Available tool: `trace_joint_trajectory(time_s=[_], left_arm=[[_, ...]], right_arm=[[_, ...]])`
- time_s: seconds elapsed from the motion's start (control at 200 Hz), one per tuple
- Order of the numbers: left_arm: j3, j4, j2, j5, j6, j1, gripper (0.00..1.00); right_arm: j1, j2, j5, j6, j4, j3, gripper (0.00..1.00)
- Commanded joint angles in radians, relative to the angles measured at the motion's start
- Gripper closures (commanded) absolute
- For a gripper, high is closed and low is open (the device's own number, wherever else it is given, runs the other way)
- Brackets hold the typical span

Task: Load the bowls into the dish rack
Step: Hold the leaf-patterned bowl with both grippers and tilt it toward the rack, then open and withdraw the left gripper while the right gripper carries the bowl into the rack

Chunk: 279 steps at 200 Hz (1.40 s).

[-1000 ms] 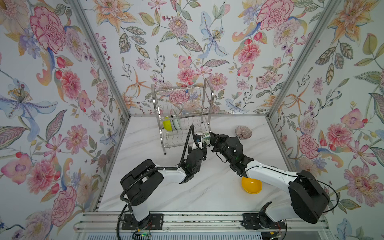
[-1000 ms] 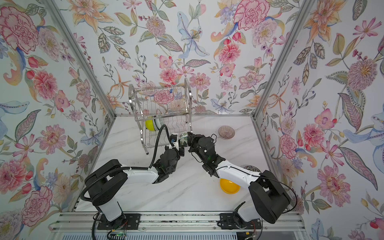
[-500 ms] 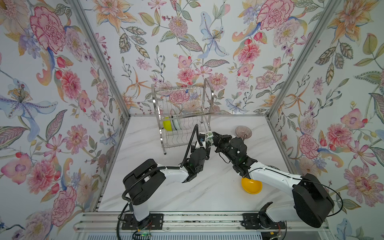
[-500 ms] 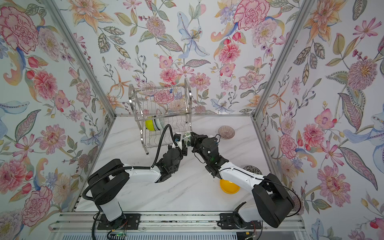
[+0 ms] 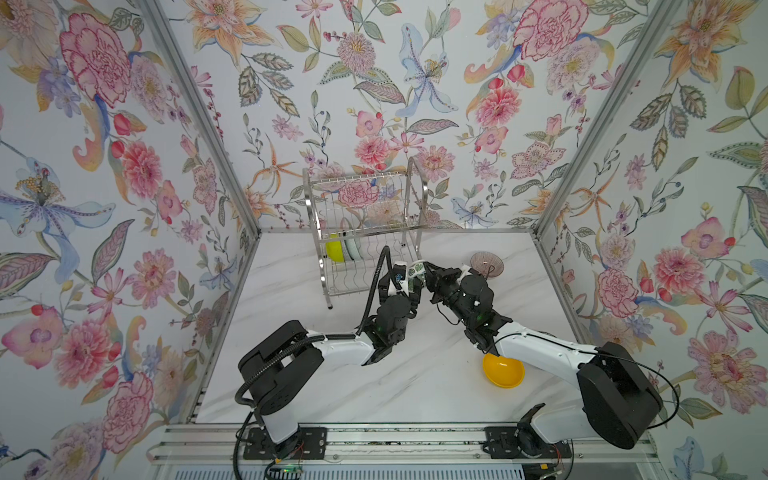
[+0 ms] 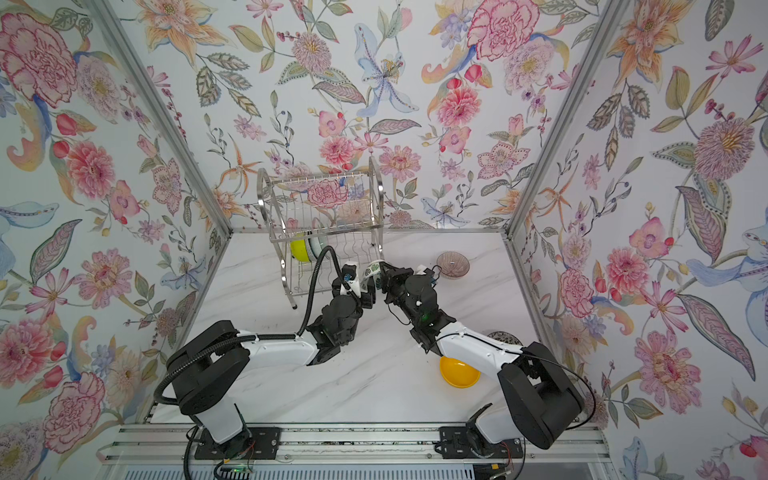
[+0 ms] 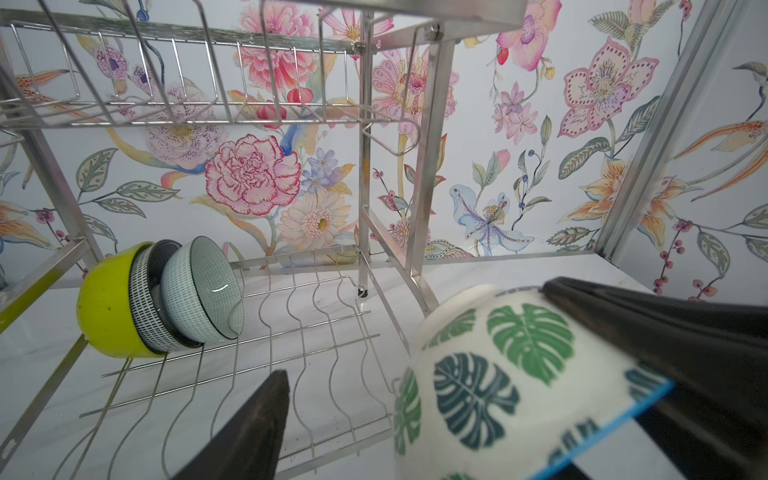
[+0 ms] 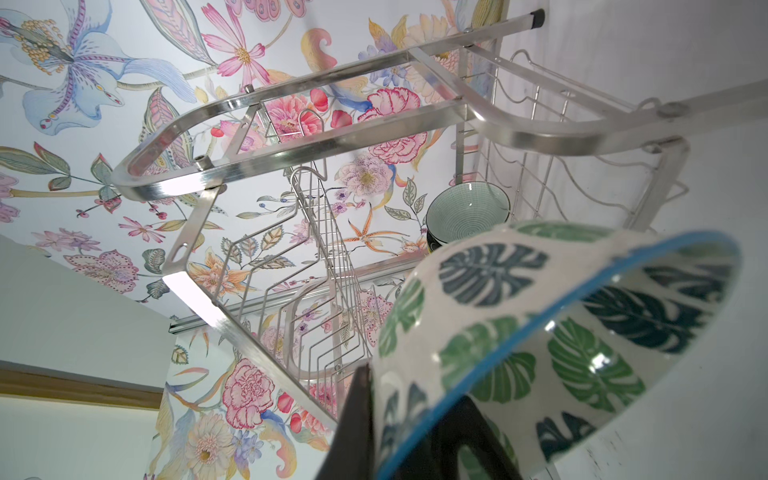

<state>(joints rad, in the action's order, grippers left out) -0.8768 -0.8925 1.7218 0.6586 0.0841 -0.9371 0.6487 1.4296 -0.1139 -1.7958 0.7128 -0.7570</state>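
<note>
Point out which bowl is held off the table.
The white leaf-print bowl, pinched by the right gripper; the others sit in the dish rack or on the table.

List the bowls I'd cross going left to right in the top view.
In the dish rack, lime green bowl → pale green bowl; then leaf-print bowl → pinkish ribbed bowl. The orange-yellow bowl overlaps the pinkish one sideways, so it's left out.

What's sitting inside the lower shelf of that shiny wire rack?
Three bowls lie nested on their sides in the dish rack: lime green bowl, black-and-white bowl, pale green bowl. The pale one covers the middle bowl's inside.
</note>
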Motion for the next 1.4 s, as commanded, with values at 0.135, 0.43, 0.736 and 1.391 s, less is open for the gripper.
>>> trace_joint_trajectory(time_s=[0.135, 0.43, 0.736, 1.391], left_arm=[[0.055, 0.114, -0.134, -0.047, 0.098, 0.0, 0.06], [0.115, 0.437, -0.365, -0.302, 0.342, 0.098, 0.01], [0.179, 0.58, -0.49, -0.648, 0.595, 0.304, 0.01], [0.325, 0.605, -0.647, -0.802, 0.761, 0.497, 0.01]], right_arm=[[-0.035, -0.004, 0.05, 0.107, 0.109, -0.011, 1.0], [-0.066, -0.002, 0.173, 0.317, 0.087, -0.053, 1.0], [-0.047, 0.064, 0.375, 0.731, -0.001, -0.174, 1.0], [0.008, 0.45, 0.581, 1.09, 0.126, -0.392, 1.0]])
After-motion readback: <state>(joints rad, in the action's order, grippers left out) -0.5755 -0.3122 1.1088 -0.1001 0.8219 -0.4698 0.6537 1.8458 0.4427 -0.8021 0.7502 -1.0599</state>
